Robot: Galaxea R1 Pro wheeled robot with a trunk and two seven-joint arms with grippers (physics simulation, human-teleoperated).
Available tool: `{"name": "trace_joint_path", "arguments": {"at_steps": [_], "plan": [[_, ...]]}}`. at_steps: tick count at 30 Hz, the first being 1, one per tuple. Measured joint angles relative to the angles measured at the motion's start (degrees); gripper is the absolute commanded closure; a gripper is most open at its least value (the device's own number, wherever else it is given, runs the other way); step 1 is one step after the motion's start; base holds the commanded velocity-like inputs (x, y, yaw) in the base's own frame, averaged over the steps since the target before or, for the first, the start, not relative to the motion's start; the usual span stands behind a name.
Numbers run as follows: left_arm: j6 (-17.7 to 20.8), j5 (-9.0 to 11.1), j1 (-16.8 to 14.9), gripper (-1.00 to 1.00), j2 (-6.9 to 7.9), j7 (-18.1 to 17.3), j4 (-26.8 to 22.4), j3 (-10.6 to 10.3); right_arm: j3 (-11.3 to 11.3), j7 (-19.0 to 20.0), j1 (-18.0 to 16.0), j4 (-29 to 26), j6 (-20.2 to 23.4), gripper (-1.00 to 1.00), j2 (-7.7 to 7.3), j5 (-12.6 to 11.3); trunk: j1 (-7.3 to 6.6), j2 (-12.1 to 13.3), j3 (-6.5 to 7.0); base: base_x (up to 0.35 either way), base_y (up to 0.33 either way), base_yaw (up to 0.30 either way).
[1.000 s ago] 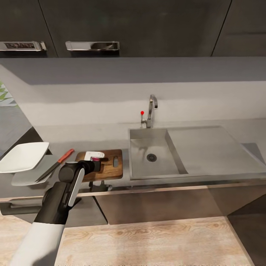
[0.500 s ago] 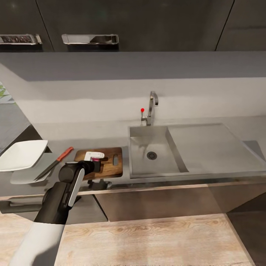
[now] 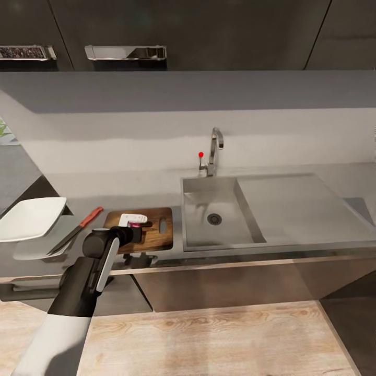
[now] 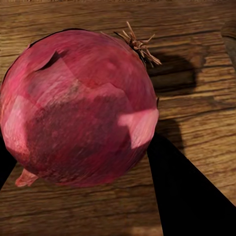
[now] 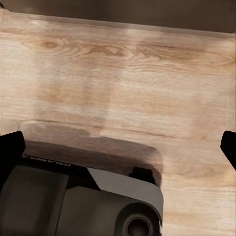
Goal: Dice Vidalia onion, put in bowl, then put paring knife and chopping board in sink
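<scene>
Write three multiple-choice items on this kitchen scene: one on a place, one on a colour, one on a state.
1. Where is the onion?
A. in the sink basin
B. over the board, at the left gripper
C. in the bowl

2. What colour is the knife handle?
A. red-orange
B. blue
C. white

3. What state is the onion in?
A. diced
B. halved
C. whole

Key: 1 B, the left wrist view shows it against the board between the dark fingers of the left gripper; the sink holds none. 2 A, the knife left of the board has a red-orange handle. 3 C, its skin is unbroken.
</scene>
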Motion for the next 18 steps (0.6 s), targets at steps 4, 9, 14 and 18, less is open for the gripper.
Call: {"name": "trace_joint_path", "arguments": {"at_steps": [4, 9, 14, 18], "plan": [[-0.04, 0.34, 0.02, 1.0, 0.0, 0.0, 0.49, -0.01, 0.01, 0.01, 0.0, 0.0, -0.03, -1.0, 0.0, 0.01, 0.0, 0.01, 0.33, 0.093, 0.048, -0.083], [-0.04, 0.41, 0.02, 1.0, 0.01, -0.01, 0.5, -0.01, 0.0, 0.03, 0.0, 0.0, -0.05, -1.0, 0.0, 0.02, 0.0, 0.01, 0.77, 0.106, 0.054, -0.087], [-0.04, 0.39, 0.02, 1.0, 0.06, -0.01, 0.44, -0.01, 0.01, 0.0, 0.0, 0.0, -0.06, -1.0, 0.0, -0.01, 0.01, 0.01, 1.22, 0.008, 0.003, -0.087], [-0.03, 0.41, 0.03, 1.0, 0.08, -0.01, 0.41, 0.0, 0.0, 0.0, 0.0, 0.0, -0.06, -1.0, 0.0, 0.01, 0.01, 0.02, 1.49, 0.001, 0.0, -0.051]]}}
